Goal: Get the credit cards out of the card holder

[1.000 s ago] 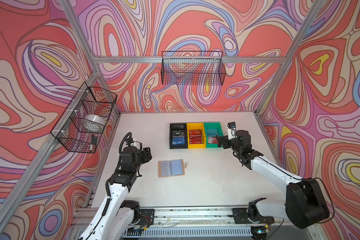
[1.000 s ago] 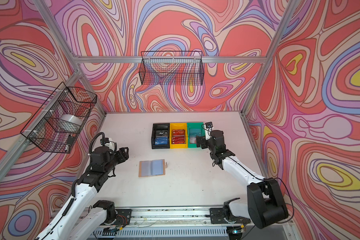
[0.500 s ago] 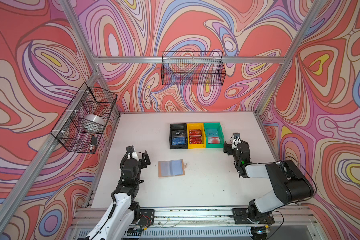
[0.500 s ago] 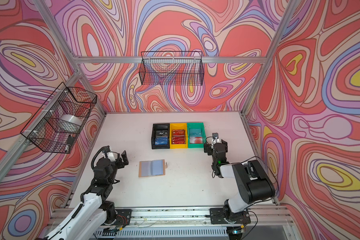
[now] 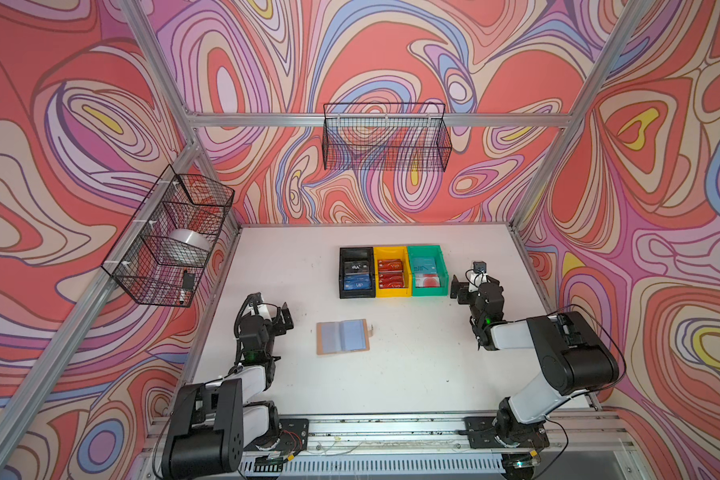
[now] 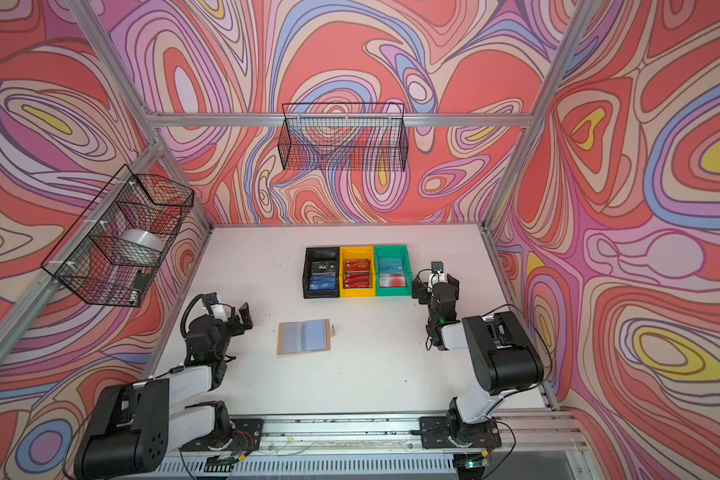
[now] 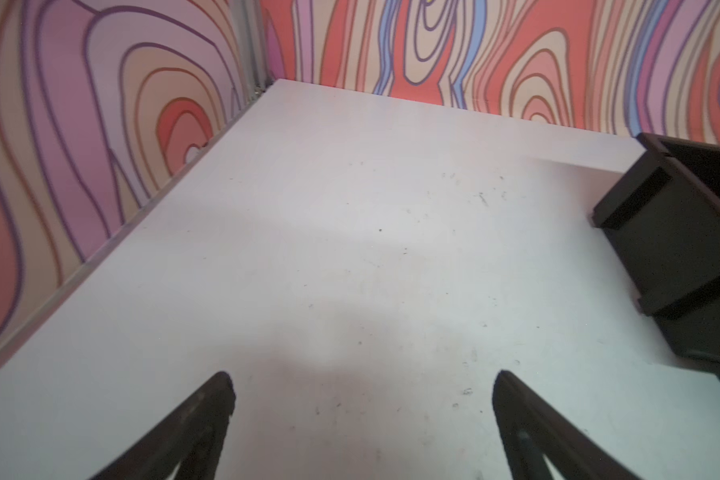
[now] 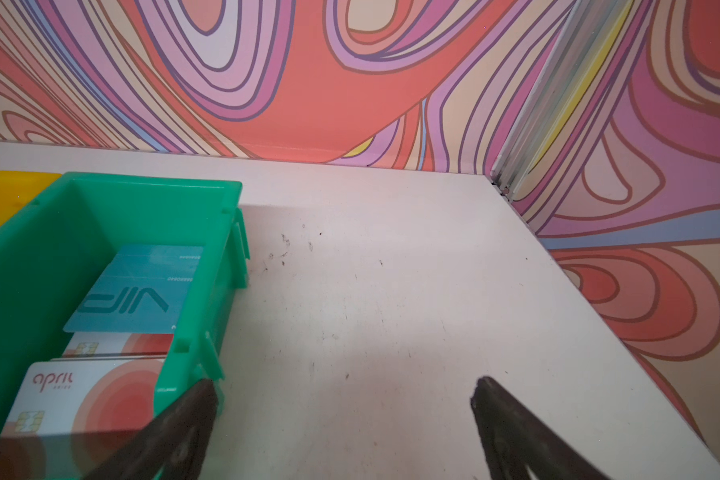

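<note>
the card holder [image 5: 343, 336] lay open, long axis pointing at the nearer left gripper [image 7: 362, 382]; the right gripper [image 8: 346, 386] sat well apart; both jaws spread, empty.

card holder [image 5: 343, 336] on table [image 5: 391, 374], bins [image 5: 393, 293] behind it, credit cards [image 5: 390, 279] in bins

Right wrist view: teal card [image 8: 134, 291] in green bin [image 8: 100, 195] reads "VIP", upside down; its small digits are illegible. Pale card [image 8: 80, 399], same bin, reads "april".

Top views, frame centre: red cards [image 5: 390, 264] in yellow bin [image 5: 391, 251] read "VIP". Blue card [image 5: 357, 283] and black card [image 5: 356, 266] in black bin [image 5: 342, 274] read "VIP".
</note>
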`<act>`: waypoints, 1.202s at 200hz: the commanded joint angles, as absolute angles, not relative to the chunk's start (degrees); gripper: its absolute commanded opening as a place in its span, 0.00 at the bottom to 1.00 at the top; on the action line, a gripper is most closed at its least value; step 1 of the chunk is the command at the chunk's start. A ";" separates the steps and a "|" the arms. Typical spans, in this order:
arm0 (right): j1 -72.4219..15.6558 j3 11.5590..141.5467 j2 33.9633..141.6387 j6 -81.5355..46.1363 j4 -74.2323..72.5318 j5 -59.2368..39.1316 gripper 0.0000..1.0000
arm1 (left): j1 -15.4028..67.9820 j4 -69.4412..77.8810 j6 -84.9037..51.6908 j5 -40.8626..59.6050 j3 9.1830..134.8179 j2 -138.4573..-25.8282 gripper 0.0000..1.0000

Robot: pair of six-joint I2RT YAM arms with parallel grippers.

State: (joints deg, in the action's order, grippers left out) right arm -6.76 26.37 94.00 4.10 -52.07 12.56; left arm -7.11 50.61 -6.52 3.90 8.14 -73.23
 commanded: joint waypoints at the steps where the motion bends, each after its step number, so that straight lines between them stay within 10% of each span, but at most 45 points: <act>1: -6.46 27.22 94.50 3.29 -51.50 11.61 0.99 | -7.35 62.71 -5.45 12.80 11.33 -80.26 1.00; 240: 0.00 26.82 98.29 -0.64 -55.18 1.55 0.98 | -2.00 52.73 -3.91 -0.08 20.15 -87.88 1.00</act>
